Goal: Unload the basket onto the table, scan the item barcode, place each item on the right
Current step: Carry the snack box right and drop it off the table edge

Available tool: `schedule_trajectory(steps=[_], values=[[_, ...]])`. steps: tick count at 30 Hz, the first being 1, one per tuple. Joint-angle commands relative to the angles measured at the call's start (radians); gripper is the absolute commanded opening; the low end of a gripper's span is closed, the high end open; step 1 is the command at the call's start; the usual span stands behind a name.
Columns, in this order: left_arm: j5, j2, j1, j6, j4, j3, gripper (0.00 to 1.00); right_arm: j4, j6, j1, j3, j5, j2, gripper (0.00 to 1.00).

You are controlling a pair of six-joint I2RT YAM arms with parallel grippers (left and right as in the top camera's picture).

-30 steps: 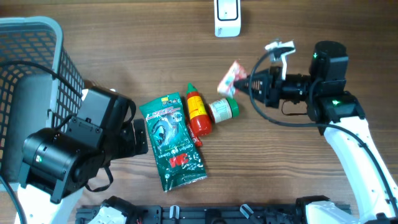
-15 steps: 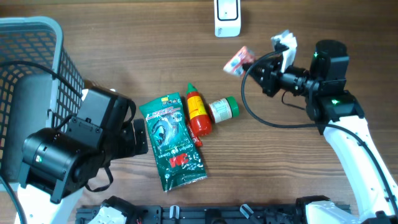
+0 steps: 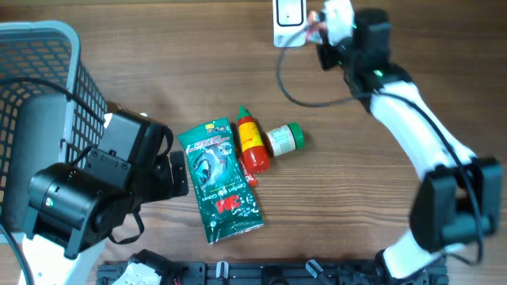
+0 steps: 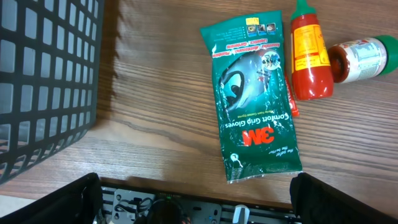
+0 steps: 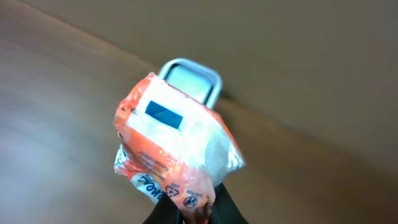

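Currently: right end effector (image 5: pixel 191 210) is clamped on the lower edge of a small orange-and-white packet (image 5: pixel 176 148). The packet is held up off the surface, right in front of the white scanner (image 3: pixel 288 21) at the far edge of the surface (image 3: pixel 158 71). In the wrist view the scanner's window sits just behind the packet's top edge.

Left end effector (image 4: pixel 198 194): fingers wide apart, holding nothing, hovering high over the near side. Below it lie a green glove packet (image 4: pixel 255 102), a red sauce bottle (image 4: pixel 307 53) and a small jar (image 4: pixel 364 56), all untouched. A grey basket (image 3: pixel 47 87) is at the left.

Step, as judged: presenting the item to the scanner; no sign of a read visible.

Risks from here:
- Barcode facing. A dark blue label faces the wrist camera, away from the scanner. Whether a barcode faces the window cannot be told. If not, no read without turning the wrist.
- Grip. Only a thin bit of soft wrapper is pinched. The bag could sag, twist or slip out during a wrist roll.
- Contact. Packet and scanner are very close; a push forward could tip or shove the scanner.
- Cable (image 3: pixel 287 83) loops just beside the scanner and may snag.
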Motion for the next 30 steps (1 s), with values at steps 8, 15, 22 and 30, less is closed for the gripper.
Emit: schedule_trajectory(steps=[8,15,22,30], values=[[-0.013,-0.002,0.003,-0.01,0.0,0.007,1.0,0.174,-0.715,0.085,0.334,0.555,0.392,0.04],[-0.013,-0.002,0.003,-0.01,0.0,0.007,1.0,0.232,-0.743,0.14,0.334,0.52,0.407,0.04],[-0.013,-0.002,0.003,-0.01,0.0,0.007,1.0,0.117,-0.647,0.088,0.334,0.532,0.373,0.04],[-0.013,-0.002,0.003,-0.01,0.0,0.007,1.0,-0.126,-0.37,-0.259,0.333,0.608,0.298,0.04]])
